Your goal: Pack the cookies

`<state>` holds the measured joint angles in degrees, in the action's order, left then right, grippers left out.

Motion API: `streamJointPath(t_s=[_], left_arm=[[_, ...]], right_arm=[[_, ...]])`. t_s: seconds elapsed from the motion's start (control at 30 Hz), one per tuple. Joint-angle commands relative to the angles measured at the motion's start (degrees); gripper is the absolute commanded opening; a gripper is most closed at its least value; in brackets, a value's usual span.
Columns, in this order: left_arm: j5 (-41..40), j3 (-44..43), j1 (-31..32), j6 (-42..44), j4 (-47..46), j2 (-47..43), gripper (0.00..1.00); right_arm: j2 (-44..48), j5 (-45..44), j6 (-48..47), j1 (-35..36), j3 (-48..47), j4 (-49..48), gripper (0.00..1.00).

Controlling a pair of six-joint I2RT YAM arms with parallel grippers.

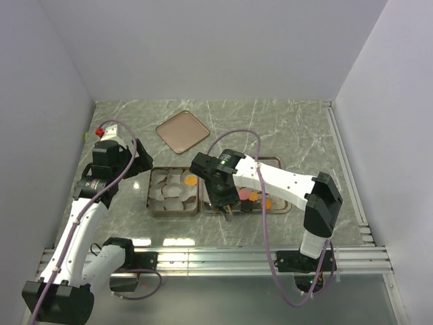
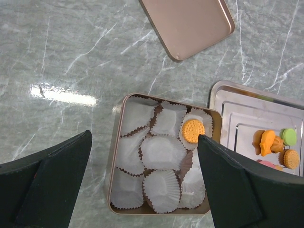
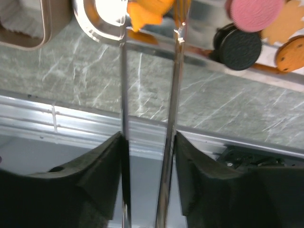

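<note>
From above, my left gripper (image 1: pixel 143 166) hangs just left of the tin (image 1: pixel 150 196). My right gripper (image 1: pixel 223 200) reaches over the near left part of the tray (image 1: pixel 284 206), and the cookies (image 1: pixel 254 196) I can see there lie in a loose cluster farther right. One orange round (image 1: pixel 191 181) sits in the tin. The lid (image 1: pixel 183 131) lies apart, farther back. My right arm covers much of the tray, so I cannot count what is on it.

From my left wrist, the left gripper (image 2: pixel 143 137) has its jaws spread wide with nothing between them, the tin below. White cups (image 2: pixel 161 152) fill the tin, and the orange round (image 2: pixel 193 130) rests in one on the tray side. On the tray I see an orange figure (image 2: pixel 266 141), a green cookie (image 2: pixel 288 137) and a sliver of a pink cookie (image 2: pixel 266 164). My finger (image 2: pixel 237 190) cuts off the rest.

From my right wrist, the right gripper (image 3: pixel 147 137) is clenched on tweezers (image 3: pixel 124 95), whose prongs run up on either side of the orange figure. The frame crops the tips, so I cannot tell whether they pinch it or only straddle it. A dark cookie (image 3: pixel 240 47) lies just beside the pink one.

I judge these biscuits light, stiff and brittle, apt to chip under a hard squeeze and to slip on smooth steel. I would take each gently across its edges, the figure at its widest part.
</note>
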<state>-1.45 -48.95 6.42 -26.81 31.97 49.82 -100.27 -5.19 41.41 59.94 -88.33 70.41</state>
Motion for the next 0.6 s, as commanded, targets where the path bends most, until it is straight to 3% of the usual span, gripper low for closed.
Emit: streamJointPath(t_s=[0.0, 0.23, 0.57], left_arm=[[-0.8, -0.2, 0.3, -0.4, -1.0, -1.4, 0.99], [-1.0, -0.3, 0.3, -0.4, -0.9, -1.2, 1.00], [-1.6, -0.2, 0.5, -0.5, -0.9, -2.6, 1.00]], right_arm=[[-0.2, 1.3, 1.8, 1.8, -2.1, 1.6, 0.48], [0.0, 0.4, 1.4, 2.0, -1.8, 2.7, 0.37], [-0.2, -6.1, -2.0, -2.8, -10.7, 10.3, 0.35]])
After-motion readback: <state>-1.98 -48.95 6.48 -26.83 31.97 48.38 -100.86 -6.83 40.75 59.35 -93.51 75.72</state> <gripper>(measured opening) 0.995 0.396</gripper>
